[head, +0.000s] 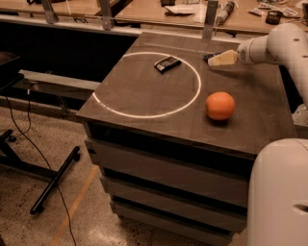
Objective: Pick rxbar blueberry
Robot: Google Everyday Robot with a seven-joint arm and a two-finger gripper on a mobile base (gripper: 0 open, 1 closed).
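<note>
The rxbar blueberry (210,56) shows only as a small dark navy piece on the table's far right side, right at the tip of my gripper. My gripper (220,59) is cream-coloured, reaches in from the right on the white arm (269,45), and sits low over the table against the bar. Most of the bar is hidden by the gripper. My gripper is open and the bar is not held.
A black-and-grey wrapped bar (167,63) lies inside the white circle (144,114) on the dark table (144,91). An orange (220,105) sits in front of the gripper. A cluttered wooden bench (192,9) stands behind. A black stand leg (53,180) lies on the floor.
</note>
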